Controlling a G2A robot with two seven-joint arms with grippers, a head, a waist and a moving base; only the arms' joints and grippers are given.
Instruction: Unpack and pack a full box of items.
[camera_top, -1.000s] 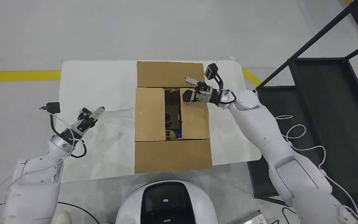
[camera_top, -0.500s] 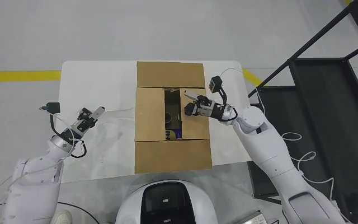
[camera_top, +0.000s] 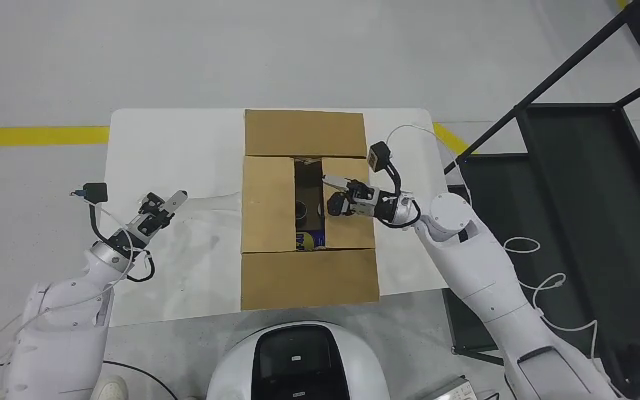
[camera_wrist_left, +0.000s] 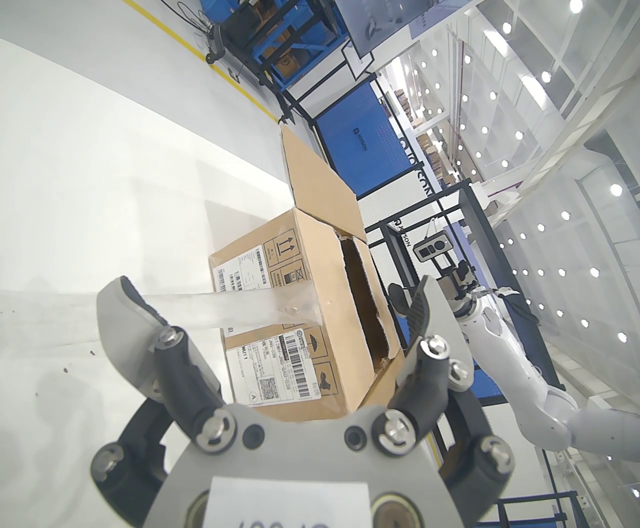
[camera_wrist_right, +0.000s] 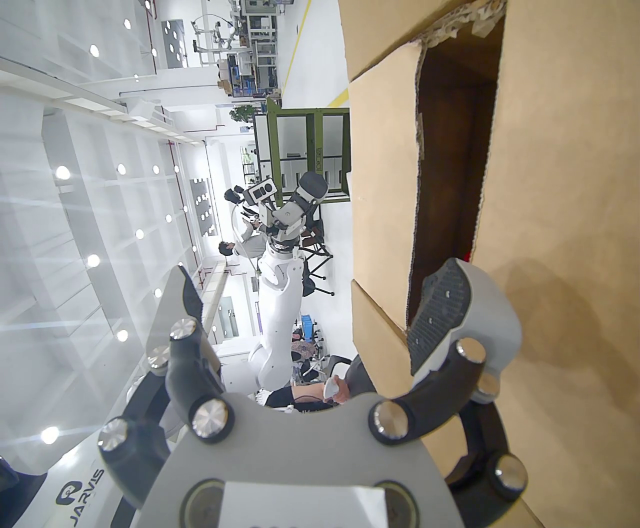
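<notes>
The brown cardboard box (camera_top: 268, 215) stands mid-table with its outer flaps spread flat. Its inner flaps leave a narrow gap (camera_top: 308, 205) where a dark round item (camera_top: 300, 210) and a blue item (camera_top: 312, 238) show. My right gripper (camera_top: 335, 197) hovers open over the right inner flap's edge. In the right wrist view, one fingertip (camera_wrist_right: 440, 310) of the right gripper (camera_wrist_right: 315, 300) sits at that flap (camera_wrist_right: 560, 200) beside the dark gap (camera_wrist_right: 450, 175). My left gripper (camera_top: 165, 207) rests open low over the table, left of the box (camera_wrist_left: 300, 310). A clear tape strip (camera_wrist_left: 225, 310) lies on the table between the box and the left gripper (camera_wrist_left: 275, 310).
The white table (camera_top: 180, 150) has bare room left of the box. A black metal rack (camera_top: 570, 160) stands close off the table's right edge. A yellow floor line (camera_top: 50, 134) runs beyond the table's left end.
My right gripper has slid along the right inner flap toward the robot's side of the box, staying open. The left arm has kept still.
</notes>
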